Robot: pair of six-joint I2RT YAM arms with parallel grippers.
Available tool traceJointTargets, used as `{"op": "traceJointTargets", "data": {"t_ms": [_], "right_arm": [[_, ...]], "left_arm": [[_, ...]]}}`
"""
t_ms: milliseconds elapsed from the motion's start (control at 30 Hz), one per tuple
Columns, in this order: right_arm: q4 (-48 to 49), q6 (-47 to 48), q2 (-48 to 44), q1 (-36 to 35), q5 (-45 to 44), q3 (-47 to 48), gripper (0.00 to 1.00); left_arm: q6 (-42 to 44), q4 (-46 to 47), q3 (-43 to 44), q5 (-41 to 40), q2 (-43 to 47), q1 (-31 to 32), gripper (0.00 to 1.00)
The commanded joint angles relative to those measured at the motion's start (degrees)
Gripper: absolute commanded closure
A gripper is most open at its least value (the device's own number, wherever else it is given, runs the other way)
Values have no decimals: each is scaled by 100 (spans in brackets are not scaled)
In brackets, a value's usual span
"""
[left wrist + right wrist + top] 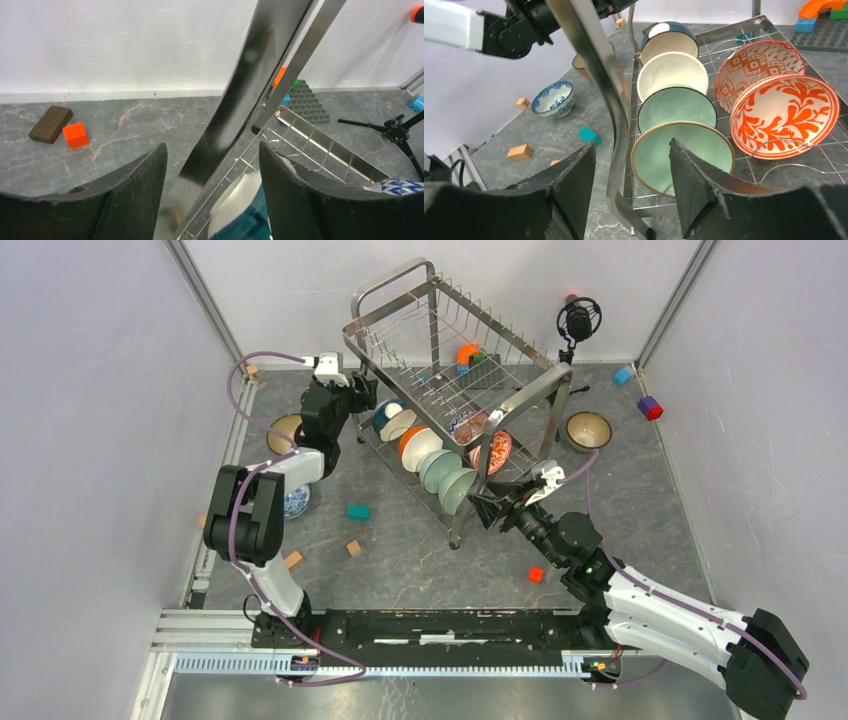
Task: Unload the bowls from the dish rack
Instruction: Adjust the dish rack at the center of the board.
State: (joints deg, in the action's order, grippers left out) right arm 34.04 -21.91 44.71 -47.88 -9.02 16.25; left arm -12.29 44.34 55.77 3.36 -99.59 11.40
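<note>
My right gripper (631,145) is open and empty, its fingers straddling a rack (520,398) post just in front of the nearest green bowl (704,145). My left gripper (212,150) is open too, with another post between its fingers. The bowls (440,465) stand on edge in the lower tier. If I close or push from here, I risk clamping steel, dragging the rack and knocking bowls together or out.
</note>
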Motion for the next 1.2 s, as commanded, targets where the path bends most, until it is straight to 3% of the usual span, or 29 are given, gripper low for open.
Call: {"op": "traceJointTargets", "data": {"t_ms": [0, 133, 200, 400, 733, 1167], "right_arm": [[-3, -26, -58, 24, 430, 101, 32], [-3, -51, -13, 26, 420, 154, 16], [-11, -84, 38, 27, 348, 193, 13], [-3, -168, 139, 29, -10, 248, 10], [-478, -35, -36, 24, -631, 317, 10], [-1600, 366, -538, 51, -1393, 445, 7]], "left_arm": [[471, 127, 493, 39, -203, 37, 34], [606, 29, 625, 23, -269, 94, 61], [681, -25, 637, 29, -273, 136, 68], [772, -105, 328, -59, -53, 295, 97], [452, -394, -554, -901, 1090, 625, 98], [-243, -1431, -1789, -2001, 3141, 983, 98]]}}
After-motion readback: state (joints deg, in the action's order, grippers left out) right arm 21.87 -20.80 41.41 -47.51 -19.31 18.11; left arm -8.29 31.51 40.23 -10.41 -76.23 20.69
